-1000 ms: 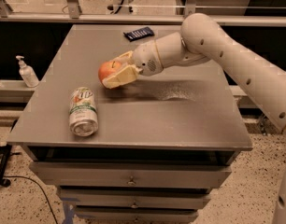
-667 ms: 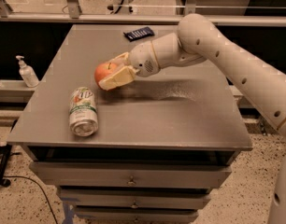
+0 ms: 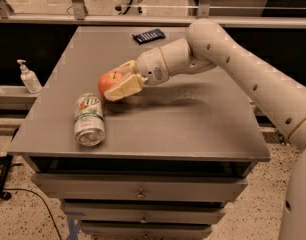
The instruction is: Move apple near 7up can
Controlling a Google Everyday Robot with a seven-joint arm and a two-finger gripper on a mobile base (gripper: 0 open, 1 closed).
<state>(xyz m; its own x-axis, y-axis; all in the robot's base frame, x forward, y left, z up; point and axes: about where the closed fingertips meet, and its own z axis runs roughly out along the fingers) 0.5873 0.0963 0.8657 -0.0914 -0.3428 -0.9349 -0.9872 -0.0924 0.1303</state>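
The red-orange apple [image 3: 108, 82] is between the cream fingers of my gripper [image 3: 116, 81], just above the grey table [image 3: 193, 124]. The gripper is opening around the apple, reaching in from the right on the white arm. The 7up can [image 3: 89, 118] lies on its side at the table's front left, silver end toward the camera. The apple sits just up and to the right of the can's far end, a short gap apart.
A dark flat packet [image 3: 148, 35] lies at the table's back centre. A white pump bottle [image 3: 29, 77] stands on a ledge to the left, off the table. Drawers are below the table's front edge.
The gripper has carried the apple to the left and slightly nearer, closer to the can. The can has not moved.
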